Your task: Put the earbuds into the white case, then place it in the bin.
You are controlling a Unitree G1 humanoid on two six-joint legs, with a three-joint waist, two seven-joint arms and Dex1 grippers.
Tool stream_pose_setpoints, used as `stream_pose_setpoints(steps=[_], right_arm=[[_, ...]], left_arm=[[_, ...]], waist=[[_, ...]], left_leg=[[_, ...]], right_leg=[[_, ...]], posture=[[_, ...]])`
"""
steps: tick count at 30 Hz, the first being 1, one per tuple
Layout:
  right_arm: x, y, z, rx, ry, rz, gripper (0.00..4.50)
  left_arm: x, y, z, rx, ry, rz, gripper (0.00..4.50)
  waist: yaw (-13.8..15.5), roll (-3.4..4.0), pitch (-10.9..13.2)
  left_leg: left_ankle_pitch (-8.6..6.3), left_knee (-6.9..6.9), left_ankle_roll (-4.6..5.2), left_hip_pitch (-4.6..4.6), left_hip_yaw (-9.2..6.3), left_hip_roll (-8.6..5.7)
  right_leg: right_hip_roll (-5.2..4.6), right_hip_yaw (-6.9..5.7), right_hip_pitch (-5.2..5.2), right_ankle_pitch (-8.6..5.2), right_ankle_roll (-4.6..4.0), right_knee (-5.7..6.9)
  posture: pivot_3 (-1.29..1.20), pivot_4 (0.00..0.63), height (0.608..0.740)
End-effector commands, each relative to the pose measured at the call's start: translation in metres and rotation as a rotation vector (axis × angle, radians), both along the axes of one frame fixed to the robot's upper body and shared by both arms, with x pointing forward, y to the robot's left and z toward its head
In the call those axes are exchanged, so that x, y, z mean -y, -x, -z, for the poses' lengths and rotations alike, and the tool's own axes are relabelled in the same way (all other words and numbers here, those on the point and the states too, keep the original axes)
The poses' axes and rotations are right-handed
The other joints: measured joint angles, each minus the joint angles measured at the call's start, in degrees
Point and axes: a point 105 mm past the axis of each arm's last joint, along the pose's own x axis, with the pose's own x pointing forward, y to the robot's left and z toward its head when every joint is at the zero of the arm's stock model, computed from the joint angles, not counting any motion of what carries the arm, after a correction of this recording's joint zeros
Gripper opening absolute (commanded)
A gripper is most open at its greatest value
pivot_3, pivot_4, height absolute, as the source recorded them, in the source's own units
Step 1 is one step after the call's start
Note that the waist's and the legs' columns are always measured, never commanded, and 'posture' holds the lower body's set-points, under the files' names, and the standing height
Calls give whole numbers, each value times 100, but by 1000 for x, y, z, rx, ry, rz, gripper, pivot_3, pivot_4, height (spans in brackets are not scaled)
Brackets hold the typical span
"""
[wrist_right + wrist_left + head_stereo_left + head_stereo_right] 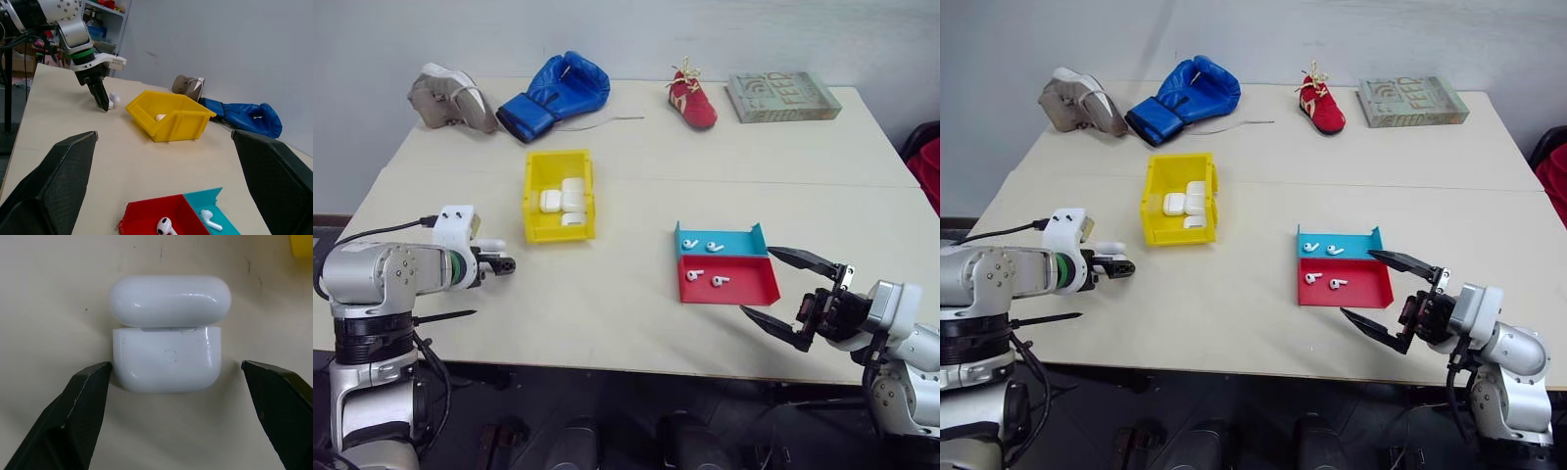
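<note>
Table (636,323): pale beige top, filling most of the head views.

Bin (536,176): bright yellow, open-topped, left of centre in the left eye view; three white cases (570,201) lying inside.

White case (166,357): seen close in the left wrist view, lid hinged open, lying on the table between the two black fingers (73,416) without being touched by either. In the left eye view partly hidden at lower left, just beside the left gripper's tips and well left of the bin.

Left gripper (499,262): lower left of the left eye view, angled down toward the table; fingers spread wide, one on each side of the case, nothing pinched.

Right gripper (788,289): lower right of the left eye view, near the table's front edge, just right of the trays; fingers spread wide apart, holding nothing.

Teal tray (749,242) and red tray (754,289): shallow, touching, right of centre, teal behind red.

Earbuds: two in the teal tray (689,244), two in the red tray (695,275), all lying loose.

Upper edge of the table, left to right: grey shoe (450,98), blue boxing glove (558,93), small red shoe (693,98), greenish book (783,96).
</note>
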Motion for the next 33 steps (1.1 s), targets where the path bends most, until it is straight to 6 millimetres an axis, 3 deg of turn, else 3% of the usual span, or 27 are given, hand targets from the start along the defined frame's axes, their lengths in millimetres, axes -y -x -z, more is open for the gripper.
stream_pose_setpoints(steps=[1,9,12,16,22,25,27,29,33], right_arm=[[-1,5,-7,42,8,3,4500],[-3,6,-5,36,9,6,4500],[-4,5,-4,37,12,8,4500],[-3,4,-4,37,17,10,4500],[1,3,-4,37,27,23,4500],[7,5,-3,32,38,40,4500],[14,7,-4,21,49,63,4500],[24,11,-4,1,80,89,4500],[46,26,5,-93,192,142,4500]], left_arm=[[0,-5,3,-6,0,2,4467],[2,-4,8,-35,-6,12,4467],[0,2,12,-61,-9,10,3896],[-5,10,13,-71,-12,-1,2798],[-22,24,-8,65,35,24,2778],[-18,27,-35,303,110,178,2778],[-5,36,-58,500,145,373,2778],[16,57,-72,665,184,622,2778],[64,84,-81,835,377,929,2778]], waist=[[2,0,0],[1,1,0],[-5,1,0],[-11,1,0],[-76,1,0],[-75,-1,1],[-41,-1,1],[-10,-1,1],[129,2,0]], left_leg=[[0,1,0,0,0,0],[0,6,0,0,0,0],[0,6,0,0,0,0],[-1,5,2,0,0,0],[-3,-6,3,0,4,1],[-2,-11,1,0,2,4],[-1,-10,0,-1,1,5],[-2,-11,0,-5,0,5],[-5,-7,10,-28,-5,4]], right_leg=[[0,0,0,0,0,1],[0,1,0,0,0,5],[0,1,0,0,0,6],[0,2,-1,0,0,6],[2,7,-5,0,0,2],[2,7,-7,-1,-2,-5],[1,6,-5,-1,-3,-9],[-1,5,-2,-2,-4,-25],[-8,-6,5,-2,-4,-66]], posture=[[0,150,740],[0,150,740],[0,150,740],[0,150,740],[0,150,740],[0,150,740],[0,150,740],[0,150,740],[0,150,740]])
